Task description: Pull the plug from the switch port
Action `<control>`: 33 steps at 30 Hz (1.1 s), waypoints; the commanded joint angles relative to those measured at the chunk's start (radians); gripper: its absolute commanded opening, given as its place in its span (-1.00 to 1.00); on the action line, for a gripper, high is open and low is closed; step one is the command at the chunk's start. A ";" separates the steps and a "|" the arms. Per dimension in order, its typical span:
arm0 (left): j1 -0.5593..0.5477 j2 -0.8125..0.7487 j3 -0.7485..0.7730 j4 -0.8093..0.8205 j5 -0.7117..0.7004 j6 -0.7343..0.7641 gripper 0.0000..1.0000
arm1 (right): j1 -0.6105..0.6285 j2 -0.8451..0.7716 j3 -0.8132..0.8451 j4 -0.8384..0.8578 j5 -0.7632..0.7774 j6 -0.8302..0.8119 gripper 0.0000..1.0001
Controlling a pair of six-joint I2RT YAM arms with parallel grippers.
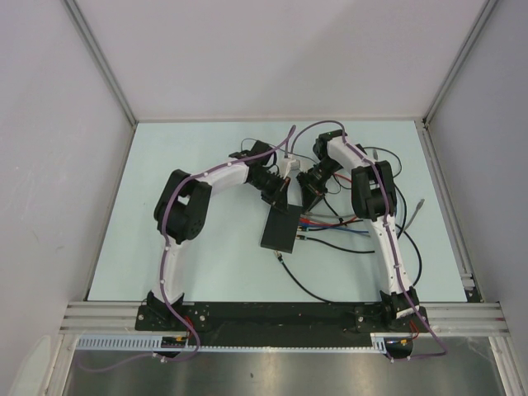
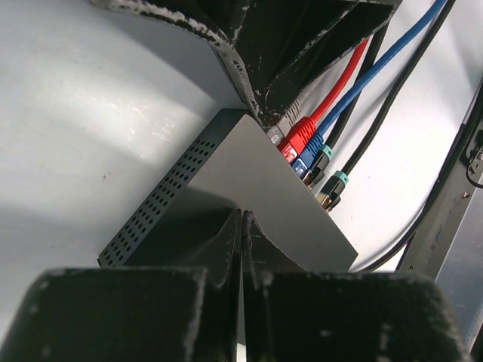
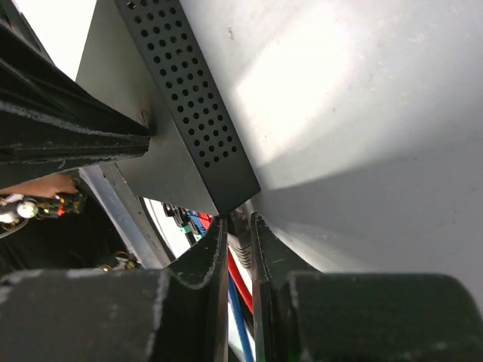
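Overhead, the black network switch (image 1: 280, 231) lies flat on the pale table (image 1: 206, 264) between the two arms, with a fan of red, blue and black cables (image 1: 330, 224) leaving its right-hand edge. The left gripper (image 1: 278, 191) sits on the far end of the box. The right gripper (image 1: 316, 188) crowds in just beside it at the cabled corner, though this view is too small to show how either tool is set. From the left wrist, that arm's fingers are pressed together with nothing between them, their tips down on the switch's flat top. I take this as a brace, so the light box does not slide or lift when a cable is pulled. Along the cabled edge stands a row of plugs: a grey plug (image 2: 290, 117) at the end, then a red plug (image 2: 299, 138), a blue plug (image 2: 311, 151) and black plugs with green boots (image 2: 332, 181). The right tool comes down right over the grey one. The switch port it fills is hidden behind the plug, at the end of that row. From the right wrist, the fingers stand a narrow slit apart with a ribbed grey piece between them, apparently pinching that plug just below the corner of the vented side (image 3: 192, 105). The left tool bears on the lid at the left. Everything looks set for a straight pull away from the edge.
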 commanded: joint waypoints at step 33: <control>0.003 0.052 -0.011 -0.028 -0.073 0.089 -1.00 | -0.094 0.024 -0.199 -0.047 0.096 -0.015 -1.00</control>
